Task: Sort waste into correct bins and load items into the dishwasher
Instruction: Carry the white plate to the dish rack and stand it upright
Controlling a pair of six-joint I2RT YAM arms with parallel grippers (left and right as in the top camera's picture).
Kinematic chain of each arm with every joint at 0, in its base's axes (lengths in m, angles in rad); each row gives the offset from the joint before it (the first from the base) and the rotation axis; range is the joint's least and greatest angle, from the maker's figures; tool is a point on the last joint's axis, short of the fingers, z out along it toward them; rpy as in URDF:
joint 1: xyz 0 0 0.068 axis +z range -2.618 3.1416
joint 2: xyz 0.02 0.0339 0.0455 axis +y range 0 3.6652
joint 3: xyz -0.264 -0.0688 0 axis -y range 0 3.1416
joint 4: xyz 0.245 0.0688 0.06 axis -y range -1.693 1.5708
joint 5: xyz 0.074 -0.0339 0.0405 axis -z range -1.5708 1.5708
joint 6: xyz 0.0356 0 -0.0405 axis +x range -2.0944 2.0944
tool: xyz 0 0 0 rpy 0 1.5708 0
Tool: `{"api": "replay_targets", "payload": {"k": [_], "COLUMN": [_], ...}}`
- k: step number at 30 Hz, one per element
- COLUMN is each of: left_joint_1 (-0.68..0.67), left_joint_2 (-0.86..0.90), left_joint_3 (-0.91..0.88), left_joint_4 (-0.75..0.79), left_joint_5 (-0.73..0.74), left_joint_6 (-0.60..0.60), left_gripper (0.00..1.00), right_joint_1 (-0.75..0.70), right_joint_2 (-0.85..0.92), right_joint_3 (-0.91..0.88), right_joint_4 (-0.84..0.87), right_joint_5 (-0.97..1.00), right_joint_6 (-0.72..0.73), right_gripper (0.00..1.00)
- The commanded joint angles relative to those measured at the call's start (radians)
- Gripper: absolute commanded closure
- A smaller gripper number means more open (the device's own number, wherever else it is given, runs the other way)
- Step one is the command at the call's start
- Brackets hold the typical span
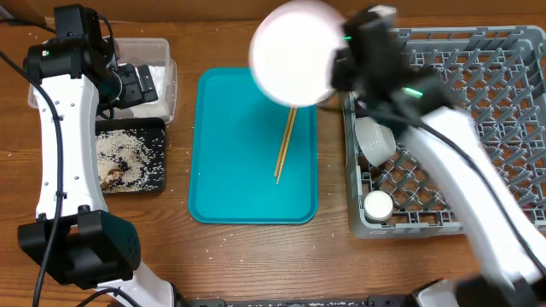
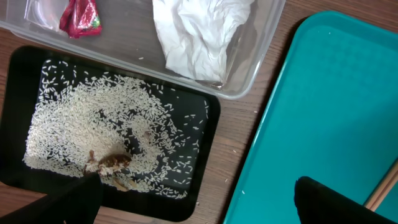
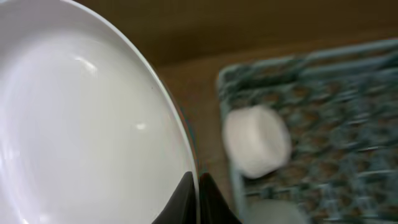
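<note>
Above the brown wooden table [image 1: 256, 256], the right gripper [image 3: 198, 198] pinches the rim of the round white plate [image 1: 294, 51], aloft at top centre beside the grey pegged plastic dish rack [image 1: 503, 102], where that thin edge-hold could slip or the plate clip the rack wall, while the left gripper [image 2: 196, 202] hangs with jaws spread, empty.

The tray [image 1: 230, 170], bearing 2 chopsticks [image 1: 285, 143], lies between tub [image 1: 166, 81] and rack [image 1: 503, 102].

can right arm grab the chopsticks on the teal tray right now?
Probably not: the right claw is shut on the plate, held over the teal tray. The chopsticks lie uncovered on it.
</note>
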Motion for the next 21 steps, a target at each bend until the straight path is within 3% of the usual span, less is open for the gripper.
{"api": "replay_targets", "payload": {"k": [1,5,10,21], "left_joint_1": [-0.001,-0.002,-0.002,-0.002], "left_joint_2": [-0.002,-0.002,-0.002,-0.002], "left_joint_3": [0.0,0.0,0.0,0.0], "left_joint_4": [0.0,0.0,0.0,0.0], "left_joint_5": [-0.006,-0.006,-0.006,-0.006], "left_joint_6": [0.023,0.023,0.023,0.023], "left_gripper": [0.0,0.0,0.0,0.0], "right_joint_1": [-0.018,-0.063,-0.142,-0.264], "right_joint_2": [-0.029,-0.016,0.021,0.142], "right_joint_3": [0.0,-0.019,-0.082,-0.213], "right_joint_4": [-0.047,-0.142,-0.141,0.082], "right_joint_5": [0.386,0.686,0.686,0.679], "right_joint_6": [-0.153,-0.255,-0.331,-0.409], "right_gripper": [0.96,0.96,0.96,0.96]}}
